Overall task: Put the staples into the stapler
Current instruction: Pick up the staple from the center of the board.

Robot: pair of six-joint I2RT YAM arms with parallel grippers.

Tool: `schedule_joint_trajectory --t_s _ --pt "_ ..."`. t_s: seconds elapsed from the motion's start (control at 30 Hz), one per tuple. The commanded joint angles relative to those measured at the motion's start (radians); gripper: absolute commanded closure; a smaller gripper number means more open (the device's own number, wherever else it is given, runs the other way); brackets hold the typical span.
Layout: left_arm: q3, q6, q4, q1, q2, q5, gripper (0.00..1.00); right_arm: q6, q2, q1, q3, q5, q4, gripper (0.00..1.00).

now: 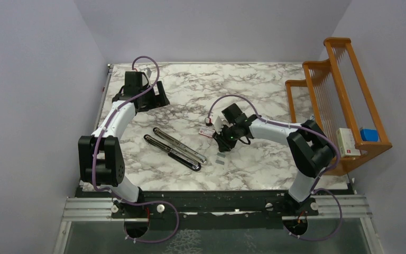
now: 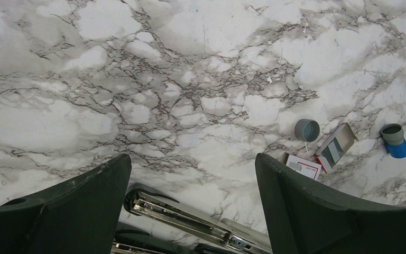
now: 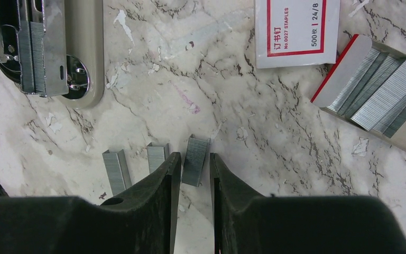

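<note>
Two staplers lie opened flat at the middle of the marble table, side by side. In the right wrist view, the end of one stapler (image 3: 58, 50) shows a strip in its channel. Three loose strips of staples (image 3: 116, 170) lie in a row on the marble. My right gripper (image 3: 194, 156) is low over them and narrowly open. Its fingers (image 3: 169, 174) stand on either side of the rightmost strip (image 3: 194, 160), which rests on the table. My left gripper (image 2: 192, 157) hangs wide open and empty above the staplers' far ends (image 2: 190, 222).
The white-and-red staple box lid (image 3: 296, 32) and its tray of staples (image 3: 375, 95) lie just beyond the right gripper. A grey cap (image 2: 307, 129) and a blue-and-grey cylinder (image 2: 396, 140) sit near them. A wooden rack (image 1: 338, 95) stands at the right edge.
</note>
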Motion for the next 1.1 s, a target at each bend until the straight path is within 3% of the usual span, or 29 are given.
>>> schedule_joint_trajectory --t_s 0.0,0.4,1.07 --pt "-0.003 0.004 -0.002 0.0 0.008 0.026 0.09 0.001 -0.001 0.026 0.005 0.08 -0.016 0.7" --pt "-0.002 0.003 -0.001 0.0 0.008 0.023 0.09 0.007 -0.027 0.036 -0.037 0.142 0.032 0.85" --pt "-0.004 0.003 -0.012 0.003 -0.052 -0.095 0.09 0.099 0.069 0.089 0.152 0.061 0.11 0.85"
